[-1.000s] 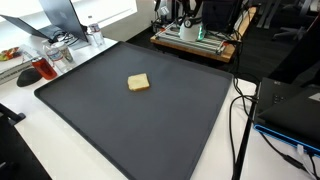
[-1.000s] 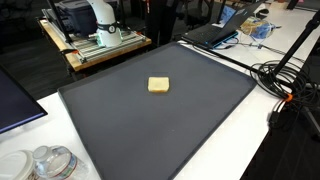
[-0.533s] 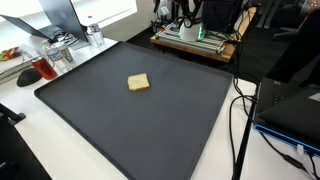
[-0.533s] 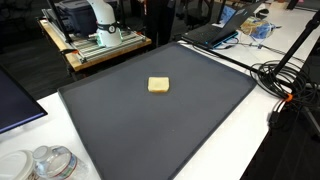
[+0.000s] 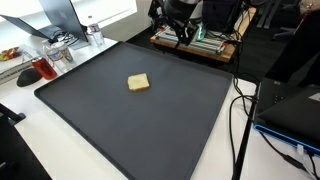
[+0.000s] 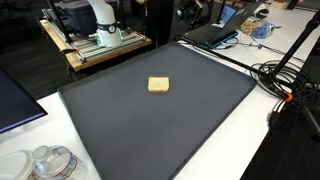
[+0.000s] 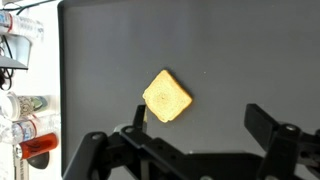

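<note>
**Yellow bread slice point(image 7: 167, 97) lies cornerwise before wide-open tool point(image 7: 172, 130)**

Bottles point(image 7: 22, 104) stand off the left edge of the black mat point(image 7: 240, 60). The bread slice lies flat mid-mat, nearly square with no clear long axis, one corner pointing toward the tool, whose jaws hold nothing.

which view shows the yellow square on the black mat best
The wrist view: it looks down on the yellow square, which sits large near the middle of the frame, its rounded corners and top face clear. In both exterior views it is small and seen at a slant, lying alone on the black mat.
</note>
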{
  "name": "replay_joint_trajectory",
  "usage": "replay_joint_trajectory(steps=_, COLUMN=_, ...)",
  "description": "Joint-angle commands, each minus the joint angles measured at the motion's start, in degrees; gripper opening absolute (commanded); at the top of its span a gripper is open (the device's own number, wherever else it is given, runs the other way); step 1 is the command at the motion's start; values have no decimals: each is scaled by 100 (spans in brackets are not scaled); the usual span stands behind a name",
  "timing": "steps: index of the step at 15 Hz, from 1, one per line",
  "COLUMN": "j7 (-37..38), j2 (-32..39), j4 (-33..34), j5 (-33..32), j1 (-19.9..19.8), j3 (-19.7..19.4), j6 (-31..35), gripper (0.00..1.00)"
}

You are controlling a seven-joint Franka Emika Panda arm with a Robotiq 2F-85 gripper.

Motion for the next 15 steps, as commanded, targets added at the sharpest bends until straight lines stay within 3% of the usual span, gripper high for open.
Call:
replay_joint_trajectory(steps=1, j7=571, j2=1054, j4=1329, j5=47, j1=480, j3=-374, j6=-632, gripper=100)
replay_joint_trajectory(steps=5, j7=898, j2=1959, j4=2486, j5=76, j1=825, j3=-727, j6=-1030, gripper=100)
replay_joint_trajectory(steps=7, j7=695, j2=2335, j4=3038, j5=255, j1=812, j3=-834, j6=-1279, gripper=100)
replay_joint_trajectory(steps=15, j7=-875, j2=3521, j4=5053, j5=1054, j1=272, j3=-1165, j6=-1913, gripper=100)
